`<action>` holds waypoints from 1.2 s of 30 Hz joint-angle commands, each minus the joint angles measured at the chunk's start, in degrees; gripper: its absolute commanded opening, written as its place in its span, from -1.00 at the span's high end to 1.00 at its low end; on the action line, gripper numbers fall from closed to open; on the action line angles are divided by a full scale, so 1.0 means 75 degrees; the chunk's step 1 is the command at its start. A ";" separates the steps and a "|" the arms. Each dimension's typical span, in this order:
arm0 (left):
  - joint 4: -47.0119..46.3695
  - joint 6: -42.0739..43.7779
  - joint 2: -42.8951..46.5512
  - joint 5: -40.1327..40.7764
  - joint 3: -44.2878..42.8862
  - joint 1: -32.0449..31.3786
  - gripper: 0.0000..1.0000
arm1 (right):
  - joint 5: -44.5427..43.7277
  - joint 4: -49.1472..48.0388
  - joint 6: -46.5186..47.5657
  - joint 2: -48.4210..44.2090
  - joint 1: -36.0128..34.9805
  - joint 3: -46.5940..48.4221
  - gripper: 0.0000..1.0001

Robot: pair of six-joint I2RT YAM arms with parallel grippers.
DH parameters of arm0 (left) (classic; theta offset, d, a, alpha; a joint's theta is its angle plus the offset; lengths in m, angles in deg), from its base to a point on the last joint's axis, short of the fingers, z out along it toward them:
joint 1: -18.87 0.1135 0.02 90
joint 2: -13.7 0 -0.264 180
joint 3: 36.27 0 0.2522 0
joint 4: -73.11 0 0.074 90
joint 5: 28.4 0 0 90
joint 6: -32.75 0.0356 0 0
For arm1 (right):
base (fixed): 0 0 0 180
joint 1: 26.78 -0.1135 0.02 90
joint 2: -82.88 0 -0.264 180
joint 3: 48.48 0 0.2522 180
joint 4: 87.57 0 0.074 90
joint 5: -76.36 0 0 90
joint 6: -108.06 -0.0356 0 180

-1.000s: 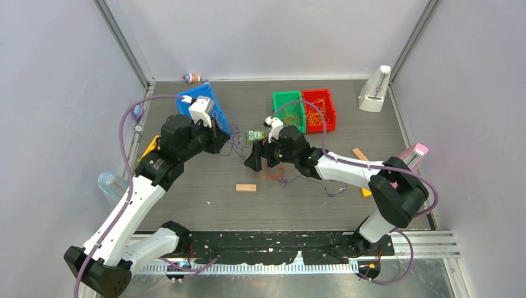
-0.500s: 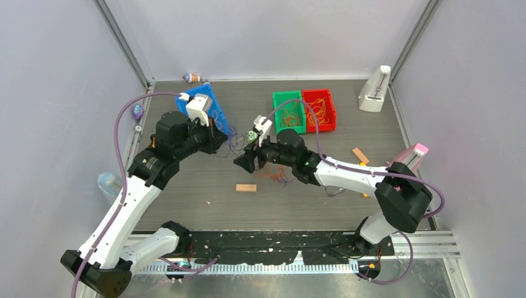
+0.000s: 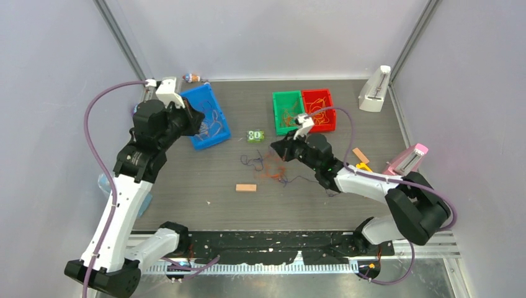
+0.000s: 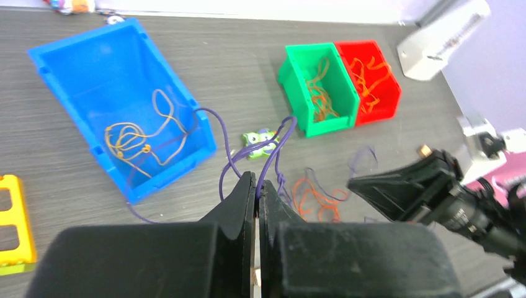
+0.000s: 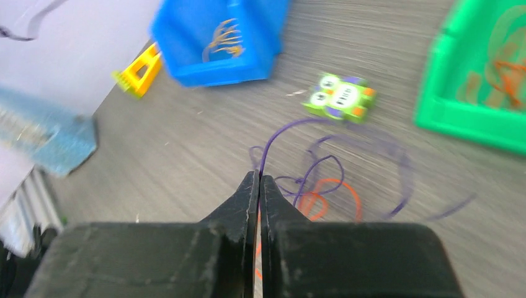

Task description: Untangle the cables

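Note:
The cables are thin strands. A purple one rises from the table into my left gripper, which is shut on it beside the blue bin. My right gripper is shut on a purple strand above the loose purple and orange tangle in the table's middle. An orange loop lies just past its tips. In the top view my left gripper is at the blue bin's left side and my right gripper sits just above the tangle. Yellow strands lie in the blue bin.
A green bin and a red bin hold orange strands at the back. A green toy and a wooden block flank the tangle. A white device, a pink-topped object and a second block stand on the right.
My right gripper has shut on a purple strand and drawn back to the right. My left arm has pulled back and left to the blue bin, still shut on its strand.

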 commanded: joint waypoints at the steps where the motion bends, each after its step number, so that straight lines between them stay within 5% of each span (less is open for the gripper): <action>1: -0.0689 -0.0359 -0.0266 0.0476 -0.0135 0.0524 1.00 | -0.1742 -0.0652 -0.1120 -0.0861 0.0227 -0.0624 0.89; 21: -0.3165 -0.1409 -0.4174 -0.0292 -0.0669 0.1710 1.00 | -0.2459 -0.0820 -0.1262 -0.1371 0.0350 -0.1170 0.89; 27: -0.3129 -0.1292 -0.3451 0.0052 -0.0514 0.1278 1.00 | -0.2815 -0.0762 -0.1288 -0.1501 0.0348 -0.1271 0.89; 36: -0.2885 -0.1182 -0.2766 0.0203 -0.0600 0.0991 1.00 | -0.5575 0.0024 -0.2332 -0.2978 0.0348 -0.2313 0.89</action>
